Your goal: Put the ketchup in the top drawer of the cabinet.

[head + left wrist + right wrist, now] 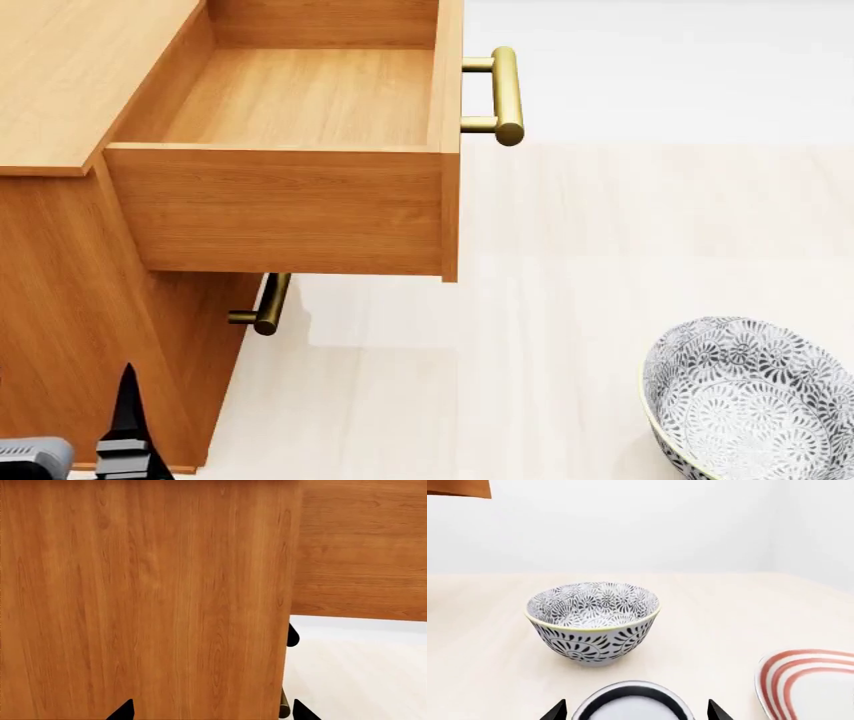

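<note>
The cabinet (80,300) stands at the left, and its top drawer (287,205) is pulled out and open, brass handle (503,95) outward, with its inside bare. The ketchup shows only in the right wrist view, as a black-rimmed white lid (632,707) low between the fingers of my right gripper (635,712). That gripper is open, with a gap on each side of the lid. My left gripper (212,714) is open and empty, close against the cabinet's wood (147,600). One of its fingers (127,400) shows at the cabinet's foot. The right gripper is out of the head view.
A grey patterned bowl (747,400) (592,625) sits on the pale floor, right of the cabinet and just beyond the ketchup. A red-striped plate (807,685) lies beside it. The lower drawer's brass handle (267,305) (285,705) sticks out under the open drawer.
</note>
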`<state>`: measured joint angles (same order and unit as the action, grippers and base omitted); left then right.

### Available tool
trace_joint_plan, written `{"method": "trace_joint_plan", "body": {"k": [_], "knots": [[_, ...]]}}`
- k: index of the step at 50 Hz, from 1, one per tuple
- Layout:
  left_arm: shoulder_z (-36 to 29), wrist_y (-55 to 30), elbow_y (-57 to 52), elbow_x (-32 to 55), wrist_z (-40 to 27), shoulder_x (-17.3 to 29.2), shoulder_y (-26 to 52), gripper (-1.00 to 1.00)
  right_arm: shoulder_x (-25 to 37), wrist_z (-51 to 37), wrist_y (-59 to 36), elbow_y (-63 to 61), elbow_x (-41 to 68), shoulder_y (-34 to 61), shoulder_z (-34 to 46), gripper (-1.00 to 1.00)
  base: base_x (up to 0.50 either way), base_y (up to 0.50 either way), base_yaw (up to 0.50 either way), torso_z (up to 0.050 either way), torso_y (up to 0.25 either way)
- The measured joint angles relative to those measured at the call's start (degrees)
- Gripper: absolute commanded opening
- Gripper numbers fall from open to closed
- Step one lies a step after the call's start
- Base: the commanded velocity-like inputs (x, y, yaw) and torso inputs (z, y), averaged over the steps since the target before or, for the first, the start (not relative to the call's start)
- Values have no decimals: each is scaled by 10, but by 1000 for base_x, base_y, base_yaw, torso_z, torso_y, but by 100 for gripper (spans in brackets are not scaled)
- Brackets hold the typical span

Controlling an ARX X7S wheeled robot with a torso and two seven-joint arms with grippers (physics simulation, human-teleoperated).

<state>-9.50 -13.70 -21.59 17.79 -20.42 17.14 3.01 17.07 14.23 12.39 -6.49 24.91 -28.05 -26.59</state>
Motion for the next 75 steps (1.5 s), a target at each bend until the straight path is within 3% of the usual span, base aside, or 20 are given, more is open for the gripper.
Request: {"method": "trace_joint_plan", "body": {"k": [13,14,36,75], "knots": [[-1,2,3,2,-3,1,1,100,3,-4,-13,19,-4,10,7,100,0,0,0,0,0],[-2,2,4,2,-3,1,1,100,3,-5,-14,20,-4,10,8,-100,0,0,0,0,0],[-3,0,3,6,-9,5,2,100,5,-16,-32,-10,26,8,6,-100,1,0,0,0,0],[-5,-3,4,23,-8,13,10,100,95,-176,-199,-310,118,34,-58,-100,0,0,0,0,0]]}}
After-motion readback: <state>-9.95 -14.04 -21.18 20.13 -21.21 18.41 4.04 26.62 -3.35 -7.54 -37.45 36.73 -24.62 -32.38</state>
